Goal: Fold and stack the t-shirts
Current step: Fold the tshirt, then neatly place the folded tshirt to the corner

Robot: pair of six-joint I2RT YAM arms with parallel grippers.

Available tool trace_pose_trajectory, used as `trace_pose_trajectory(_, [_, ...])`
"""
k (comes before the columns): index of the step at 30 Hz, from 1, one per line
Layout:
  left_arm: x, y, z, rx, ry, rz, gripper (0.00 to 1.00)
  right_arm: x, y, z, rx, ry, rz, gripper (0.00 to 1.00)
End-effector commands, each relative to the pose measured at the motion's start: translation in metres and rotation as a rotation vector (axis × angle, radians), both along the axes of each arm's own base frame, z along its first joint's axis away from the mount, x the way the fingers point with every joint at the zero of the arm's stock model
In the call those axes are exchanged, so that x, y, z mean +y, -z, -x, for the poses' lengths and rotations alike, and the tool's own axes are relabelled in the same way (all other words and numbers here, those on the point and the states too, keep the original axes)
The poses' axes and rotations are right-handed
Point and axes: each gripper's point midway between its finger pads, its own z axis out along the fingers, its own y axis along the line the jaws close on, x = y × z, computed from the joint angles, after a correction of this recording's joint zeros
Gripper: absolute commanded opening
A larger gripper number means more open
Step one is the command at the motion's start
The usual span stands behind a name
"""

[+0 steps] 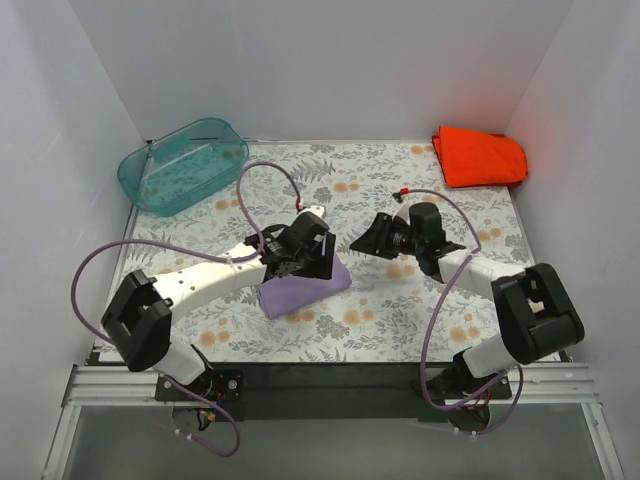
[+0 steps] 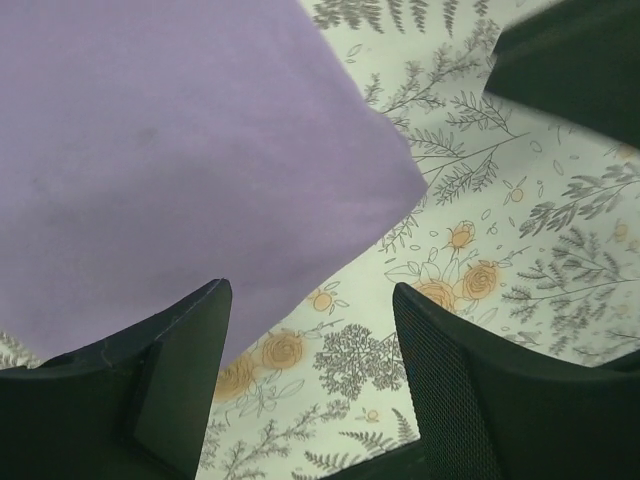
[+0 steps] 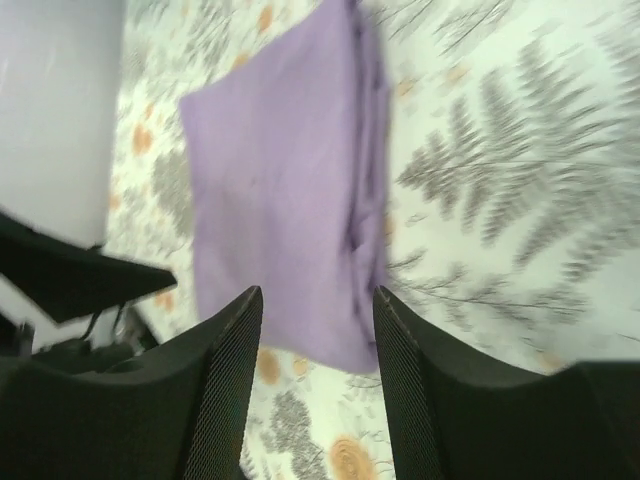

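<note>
The lavender-purple t-shirt (image 1: pixel 300 288) lies folded into a small rectangle near the middle of the table. In the left wrist view it (image 2: pixel 180 150) fills the upper left, and in the right wrist view it (image 3: pixel 280 180) lies just ahead of the fingers. My left gripper (image 1: pixel 303 252) hovers over its near edge; its jaws (image 2: pixel 311 290) stand open with the shirt's edge and tablecloth seen between them. To the shirt's right my right gripper (image 1: pixel 372 238) points at it, open and holding nothing (image 3: pixel 318 292). The orange-red t-shirt (image 1: pixel 480 155) rests folded in the far right corner.
A translucent teal tub (image 1: pixel 185 165) sits at the far left corner. White walls enclose the floral-patterned table (image 1: pixel 400 320) on three sides. The left arm's white link (image 3: pixel 55 110) shows at the left of the right wrist view.
</note>
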Motion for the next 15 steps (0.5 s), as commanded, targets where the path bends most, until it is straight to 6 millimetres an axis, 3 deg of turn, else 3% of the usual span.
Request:
trace_pose_trajectory(1, [-0.004, -0.005, -0.014, -0.147, 0.077, -0.197, 0.65, -0.067, 0.015, -0.016, -0.058, 0.133, 0.381, 0.56])
trace_pose_trajectory(3, [-0.017, 0.002, -0.016, -0.159, 0.106, -0.252, 0.63, -0.106, 0.006, -0.019, -0.071, 0.215, 0.539, 0.59])
trace_pose_trajectory(4, [-0.02, 0.012, -0.018, -0.152, 0.125, -0.297, 0.61, -0.118, 0.002, -0.02, -0.073, 0.245, 0.574, 0.66])
trace_pose_trajectory(6, [-0.037, 0.009, -0.017, -0.181, 0.158, -0.313, 0.6, -0.155, -0.01, -0.02, -0.079, 0.346, 0.663, 0.89])
trace_pose_trajectory(7, [-0.04, 0.011, -0.018, -0.196, 0.169, -0.341, 0.58, -0.166, -0.014, -0.019, -0.081, 0.379, 0.68, 0.95])
trace_pose_trajectory(8, [-0.048, 0.019, -0.013, -0.195, 0.199, -0.366, 0.57, -0.18, -0.024, -0.019, -0.093, 0.435, 0.685, 0.98])
trace_pose_trajectory(9, [-0.057, 0.016, -0.015, -0.212, 0.206, -0.369, 0.56, -0.193, -0.02, -0.013, -0.077, 0.473, 0.711, 0.98])
trace_pose_trajectory(11, [-0.066, 0.018, -0.013, -0.242, 0.24, -0.411, 0.53, -0.208, -0.03, -0.009, -0.092, 0.537, 0.699, 0.98])
trace_pose_trajectory(12, [-0.068, 0.027, -0.012, -0.239, 0.251, -0.442, 0.52, -0.211, -0.025, -0.003, -0.08, 0.54, 0.701, 0.98])
trace_pose_trajectory(15, [-0.08, 0.031, -0.01, -0.273, 0.299, -0.503, 0.48, -0.21, -0.028, 0.005, -0.093, 0.539, 0.674, 0.98])
